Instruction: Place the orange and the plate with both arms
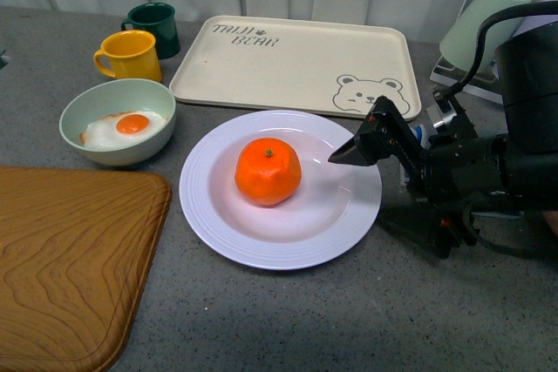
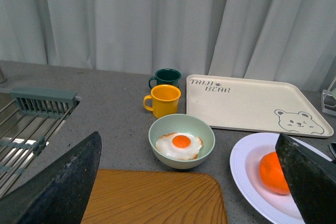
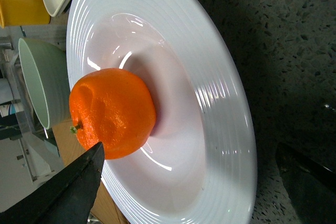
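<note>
The orange (image 1: 268,172) sits in the middle of the white plate (image 1: 209,211) on the grey counter. My right gripper (image 1: 353,170) is open at the plate's right edge, low to the counter. One dark finger (image 1: 375,138) reaches over the rim, clear of the fruit. In the right wrist view the plate's ridged rim (image 3: 226,108) lies between the spread fingers, with the orange (image 3: 113,111) further in. My left gripper (image 2: 186,195) is out of the front view. It hangs open above the wooden board, holding nothing, with the orange (image 2: 272,174) and plate (image 2: 245,163) off to one side.
A pale green bowl (image 1: 118,124) with a fried egg stands left of the plate. Behind it are a yellow mug (image 1: 131,56) and a dark green mug (image 1: 155,28). The cream bear tray (image 1: 296,63) lies at the back. A wooden board (image 1: 70,259) fills the front left.
</note>
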Motion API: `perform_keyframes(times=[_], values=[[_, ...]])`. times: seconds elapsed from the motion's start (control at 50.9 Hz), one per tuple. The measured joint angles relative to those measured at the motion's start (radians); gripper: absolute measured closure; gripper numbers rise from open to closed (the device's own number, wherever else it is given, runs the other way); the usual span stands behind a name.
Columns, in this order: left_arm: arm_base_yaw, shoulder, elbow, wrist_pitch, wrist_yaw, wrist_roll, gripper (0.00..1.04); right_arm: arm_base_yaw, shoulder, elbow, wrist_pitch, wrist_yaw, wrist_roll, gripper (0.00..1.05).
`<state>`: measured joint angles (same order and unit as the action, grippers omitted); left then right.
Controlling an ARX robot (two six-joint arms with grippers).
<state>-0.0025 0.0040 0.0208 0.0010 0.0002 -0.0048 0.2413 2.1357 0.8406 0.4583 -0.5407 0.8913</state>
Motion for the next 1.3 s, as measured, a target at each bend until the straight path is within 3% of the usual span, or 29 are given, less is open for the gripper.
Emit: perform_keyframes(times=[0.098, 0.197, 0.452, 0.55, 0.825, 1.297], values=[[0.000, 0.000, 0.000, 0.000, 0.000, 0.000, 0.07, 0.002, 0.017, 0.025, -0.032, 0.005, 0.013, 0.12], [0.000, 0.000, 0.000, 0.000, 0.000, 0.000, 0.07, 0.002, 0.031, 0.037, -0.048, 0.006, 0.022, 0.27], [0.000, 0.000, 0.000, 0.000, 0.000, 0.000, 0.07, 0.006, 0.053, 0.050, -0.111, 0.027, 0.030, 0.82], [0.000, 0.000, 0.000, 0.000, 0.000, 0.000, 0.07, 0.007, 0.051, 0.053, -0.115, -0.002, 0.027, 0.94], [0.000, 0.000, 0.000, 0.000, 0.000, 0.000, 0.07, 0.006, 0.013, 0.058, -0.073, -0.026, 0.025, 1.02], [0.000, 0.000, 0.000, 0.000, 0.000, 0.000, 0.07, -0.014, 0.000, -0.002, 0.229, -0.036, 0.097, 1.04]])
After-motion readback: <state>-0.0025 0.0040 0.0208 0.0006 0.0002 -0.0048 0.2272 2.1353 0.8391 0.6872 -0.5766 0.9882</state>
